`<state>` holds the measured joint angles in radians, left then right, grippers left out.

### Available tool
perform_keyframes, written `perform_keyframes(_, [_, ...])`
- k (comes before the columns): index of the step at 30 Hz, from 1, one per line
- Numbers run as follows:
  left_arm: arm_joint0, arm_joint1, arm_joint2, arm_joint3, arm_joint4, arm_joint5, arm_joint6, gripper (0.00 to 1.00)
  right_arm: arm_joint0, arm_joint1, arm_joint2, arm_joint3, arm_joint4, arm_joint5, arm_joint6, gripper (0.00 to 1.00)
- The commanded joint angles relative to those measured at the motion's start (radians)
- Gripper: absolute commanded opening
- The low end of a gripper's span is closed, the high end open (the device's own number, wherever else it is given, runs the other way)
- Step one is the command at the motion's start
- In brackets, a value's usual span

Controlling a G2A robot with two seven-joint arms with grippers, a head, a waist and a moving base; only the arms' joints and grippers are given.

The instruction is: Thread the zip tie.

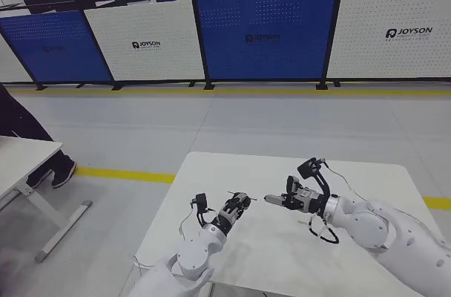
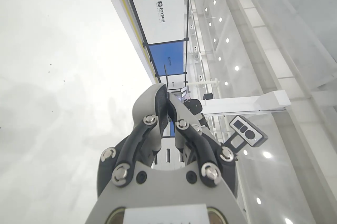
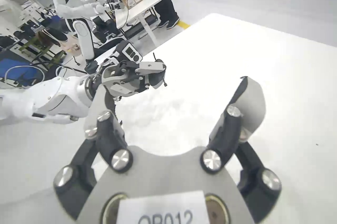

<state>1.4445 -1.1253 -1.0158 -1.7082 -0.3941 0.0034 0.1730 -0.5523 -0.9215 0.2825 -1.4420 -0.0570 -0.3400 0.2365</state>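
Left tool (image 1: 239, 200) was above the white surface (image 1: 359, 174), left of centre, and pointed toward the other arm. Its fingers were pressed together on the zip tie (image 2: 165, 74), a thin black strip clamped between the pads. A short length stood out past the fingertips. In the right wrist view a second short bit showed on the opposite side of the closed fingers. Which end was the head, I could not tell.

Right tool (image 1: 272, 199) was just beside the left one, facing it and not touching. Its fingers were spread wide, with nothing between them.

Progress, as judged: the tie was off the surface and secured in one tool, so that step was done. No closed loop was seen, and the free tool had no hold on the strip, so the threading itself looked not yet started. Left to do: take the loose end, bring it round to the head, push it through.
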Motion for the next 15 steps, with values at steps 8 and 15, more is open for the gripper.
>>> perform_keyframes(8, [0.001,-0.001,-0.001,0.001,0.006,-0.006,0.003,0.00,-0.022,-0.001,0.007,-0.006,0.053,0.000,0.010,1.00])
perform_keyframes(15, [0.022,-0.006,-0.009,-0.019,0.028,-0.021,-0.005,0.00,-0.080,-0.024,0.116,0.084,0.375,0.000,0.296,1.00])
